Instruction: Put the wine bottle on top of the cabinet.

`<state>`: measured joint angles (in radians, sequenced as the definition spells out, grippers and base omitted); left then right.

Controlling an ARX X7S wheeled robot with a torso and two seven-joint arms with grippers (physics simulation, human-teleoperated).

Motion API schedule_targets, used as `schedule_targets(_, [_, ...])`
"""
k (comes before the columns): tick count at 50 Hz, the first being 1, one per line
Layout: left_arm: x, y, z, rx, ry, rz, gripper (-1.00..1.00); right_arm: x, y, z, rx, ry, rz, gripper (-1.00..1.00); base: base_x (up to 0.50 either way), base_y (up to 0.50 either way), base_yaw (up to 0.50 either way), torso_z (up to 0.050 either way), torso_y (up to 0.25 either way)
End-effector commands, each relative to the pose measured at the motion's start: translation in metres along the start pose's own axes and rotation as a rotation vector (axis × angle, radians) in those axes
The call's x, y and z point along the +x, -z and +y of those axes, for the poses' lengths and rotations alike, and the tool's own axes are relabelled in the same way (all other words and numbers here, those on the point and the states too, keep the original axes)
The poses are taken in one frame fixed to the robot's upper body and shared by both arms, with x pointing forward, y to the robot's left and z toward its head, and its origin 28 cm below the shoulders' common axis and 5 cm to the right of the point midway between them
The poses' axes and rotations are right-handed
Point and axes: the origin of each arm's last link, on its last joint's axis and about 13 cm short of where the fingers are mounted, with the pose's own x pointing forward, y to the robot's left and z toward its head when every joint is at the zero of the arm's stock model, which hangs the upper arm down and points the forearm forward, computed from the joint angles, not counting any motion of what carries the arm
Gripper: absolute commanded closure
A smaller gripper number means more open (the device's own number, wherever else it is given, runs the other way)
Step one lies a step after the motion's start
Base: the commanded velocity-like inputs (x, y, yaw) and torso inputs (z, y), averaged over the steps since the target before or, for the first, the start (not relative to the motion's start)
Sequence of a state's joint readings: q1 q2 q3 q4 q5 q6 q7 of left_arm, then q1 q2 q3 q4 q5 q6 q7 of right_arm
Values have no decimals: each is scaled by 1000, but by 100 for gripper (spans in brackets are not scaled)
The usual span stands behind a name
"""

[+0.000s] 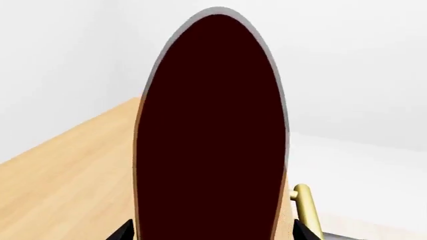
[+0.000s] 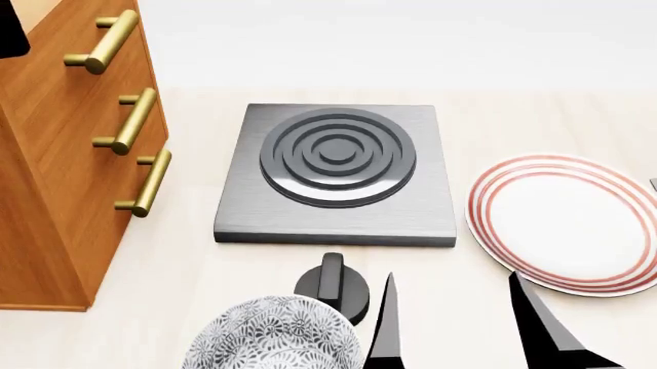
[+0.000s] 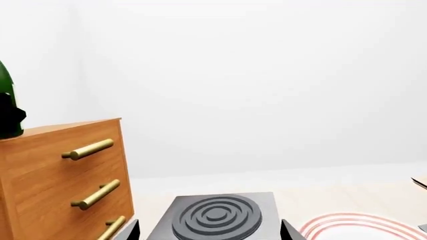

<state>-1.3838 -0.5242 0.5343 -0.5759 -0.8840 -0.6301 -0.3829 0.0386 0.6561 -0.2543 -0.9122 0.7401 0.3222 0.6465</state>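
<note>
The wine bottle [image 1: 213, 125] fills the left wrist view as a dark oval over the cabinet's pale wood top [image 1: 67, 190]. My left gripper [image 1: 213, 232] has its jaws wide on either side of the bottle, with a thin gap at each tip. In the right wrist view a green edge of the bottle [image 3: 3, 80] shows above the black left gripper [image 3: 9, 117] at the cabinet's top. The reddish-brown cabinet [image 2: 61, 177] stands at the left. My right gripper [image 2: 462, 330] is open and empty, low at the front. The bottle's base is hidden.
A grey burner plate [image 2: 334, 173] lies mid-table. A red-ringed plate [image 2: 565, 223] is on the right. A patterned bowl [image 2: 272, 338] and a black knob [image 2: 331, 284] sit at the front. Brass handles [image 2: 134, 119] stick out from the cabinet's drawers.
</note>
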Motion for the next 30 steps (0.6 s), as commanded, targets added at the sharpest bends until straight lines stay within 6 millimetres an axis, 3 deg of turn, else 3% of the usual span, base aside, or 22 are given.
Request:
schedule_targets(1, [-4, -4, -7, -49, 59, -65, -100, 3, -2, -1, 6, 20, -39, -100, 0, 0, 0, 0, 0])
schedule_targets(16, [-31, 12, 6, 58, 53, -120, -100, 2, -2, 2, 2, 11, -32, -100, 0, 0, 0, 0, 0])
schedule_targets(30, [-70, 21, -2, 149, 148, -231, -100, 4, 0, 3, 0, 4, -29, -100, 0, 0, 0, 0, 0])
